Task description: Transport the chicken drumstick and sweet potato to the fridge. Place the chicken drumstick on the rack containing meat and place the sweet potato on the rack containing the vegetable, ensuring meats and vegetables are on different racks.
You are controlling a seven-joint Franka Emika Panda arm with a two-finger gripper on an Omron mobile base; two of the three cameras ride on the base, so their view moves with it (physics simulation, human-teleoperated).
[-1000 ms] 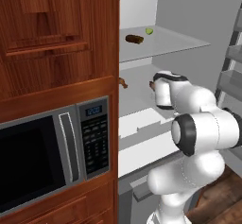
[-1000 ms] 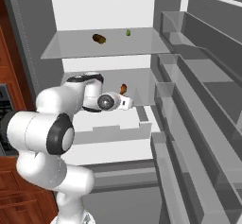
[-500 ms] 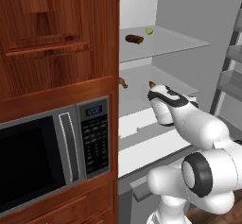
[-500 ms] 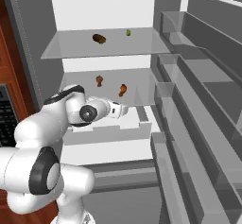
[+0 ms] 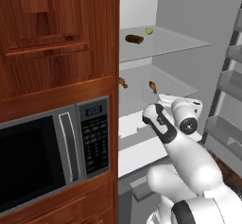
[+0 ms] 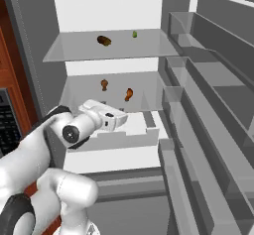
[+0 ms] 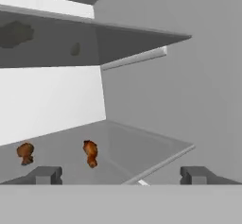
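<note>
The fridge (image 6: 34, 40) stands open. On its upper shelf (image 5: 175, 43) lies the sweet potato (image 5: 134, 39) (image 6: 103, 40), with the small green vegetable (image 5: 149, 30) (image 6: 134, 33) behind it. Two drumsticks rest on the middle shelf (image 6: 84, 88): the chicken drumstick (image 5: 152, 86) (image 6: 129, 94) (image 7: 90, 153) to the right, the meat (image 5: 123, 82) (image 6: 104, 84) (image 7: 24, 152) to the left. My gripper (image 7: 122, 176) (image 6: 124, 116) hangs in front of this shelf, short of both drumsticks. It is open and holds nothing.
A white drawer (image 6: 131, 130) sits just under the hand. Door bins (image 6: 213, 110) line the right side. Left of the fridge, a wooden cabinet (image 5: 56, 29) stands above a black-fronted microwave (image 5: 42, 157).
The arm has drawn back out of the middle shelf toward the base and dropped lower. The chicken drumstick stays on the shelf beside the other one. The jaws stay open.
</note>
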